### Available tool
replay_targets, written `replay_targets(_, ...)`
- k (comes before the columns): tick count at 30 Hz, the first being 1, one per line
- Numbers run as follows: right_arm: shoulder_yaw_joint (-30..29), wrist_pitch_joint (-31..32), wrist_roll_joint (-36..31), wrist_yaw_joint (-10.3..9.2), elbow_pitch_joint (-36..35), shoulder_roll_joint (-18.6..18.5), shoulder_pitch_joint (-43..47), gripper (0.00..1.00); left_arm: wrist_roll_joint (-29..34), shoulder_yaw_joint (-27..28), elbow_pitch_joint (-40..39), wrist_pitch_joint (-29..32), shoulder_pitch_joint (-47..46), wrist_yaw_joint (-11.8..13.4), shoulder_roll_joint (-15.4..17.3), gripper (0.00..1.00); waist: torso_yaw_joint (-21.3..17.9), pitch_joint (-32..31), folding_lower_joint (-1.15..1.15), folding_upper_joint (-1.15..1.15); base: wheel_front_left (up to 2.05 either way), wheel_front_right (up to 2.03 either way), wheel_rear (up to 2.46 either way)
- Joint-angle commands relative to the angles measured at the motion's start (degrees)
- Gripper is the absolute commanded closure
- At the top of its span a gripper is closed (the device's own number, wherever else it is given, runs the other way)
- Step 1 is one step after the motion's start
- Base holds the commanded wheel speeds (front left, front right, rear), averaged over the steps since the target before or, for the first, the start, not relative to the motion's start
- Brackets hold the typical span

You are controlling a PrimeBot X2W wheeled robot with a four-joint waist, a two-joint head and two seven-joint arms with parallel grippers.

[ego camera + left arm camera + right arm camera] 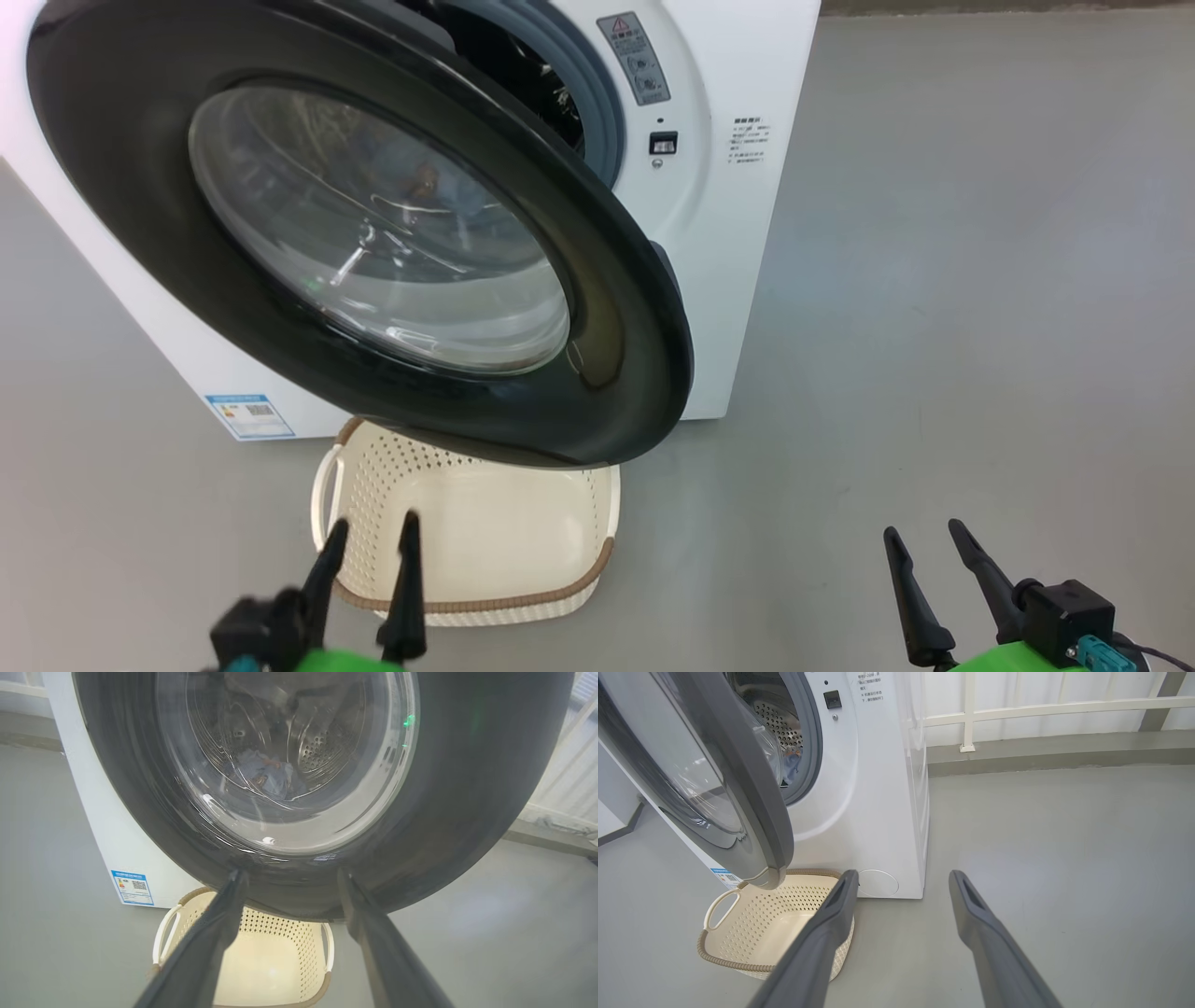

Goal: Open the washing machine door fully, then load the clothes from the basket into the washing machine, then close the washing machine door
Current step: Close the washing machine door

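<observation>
Left tool (373,525), fingers spread and empty, points at the lower rim of the washing machine door (607,327), which hangs half-swung above the empty basket (597,560) on the floor (934,280). With the clothes (266,774) inside the drum (322,751), closing seems next. Right tool (924,530), also spread, has bare floor around it. The door's rim looks clear of the basket.

The washing machine (747,280) is white, with a grey gasket (605,103) and a small blue label (250,416). The washing machine door (625,373) has a glossy black ring. The basket (523,537) is cream-white, dotted with rows of holes, with a brown rim and 2 cream handles. The clothes (268,772) are light blue with orange-brown. The floor (980,373) is grey.
</observation>
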Motion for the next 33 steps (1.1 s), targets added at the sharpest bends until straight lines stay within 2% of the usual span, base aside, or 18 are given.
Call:
replay_targets(1, 0.9, -0.3, -0.6, 0.09, -1.4, -0.3, -0.6, 0.0, 3.1, 3.5, -1.8, -0.4, 0.6, 0.8, -0.1, 0.0, -0.1, -0.6, 0.0, 0.0, 0.0, 0.0, 0.0)
replay_targets(6, 0.9, -0.3, -0.7, 0.09, -1.1, -0.2, -0.3, 0.0, 8.7, 7.4, -1.5, -0.4, 5.8, 0.6, -1.6, 0.0, -0.2, -2.0, 0.0, 0.0, 0.0, 0.0, 0.0)
replay_targets(12, 0.9, -0.3, -1.1, 0.09, -1.0, -0.2, -0.2, 0.0, 11.8, 11.2, -0.2, -0.4, 8.4, -0.4, -2.9, 0.0, 0.0, -3.1, 0.0, 0.0, 0.0, 0.0, 0.0)
replay_targets(23, 0.6, -0.3, -1.6, 0.09, -0.6, -0.2, -0.4, 0.0, 14.6, 16.3, 1.3, -0.4, 9.3, -3.1, -4.9, 0.0, 1.1, -3.6, 0.0, 0.0, 0.0, 0.0, 0.0)
replay_targets(33, 0.4, -0.3, -1.8, 0.09, -0.3, -0.2, -1.0, 0.0, 15.8, 19.1, 1.6, -0.4, 9.6, -4.2, -5.5, 0.0, 1.7, -3.8, 0.0, 0.0, 0.0, 0.0, 0.0)
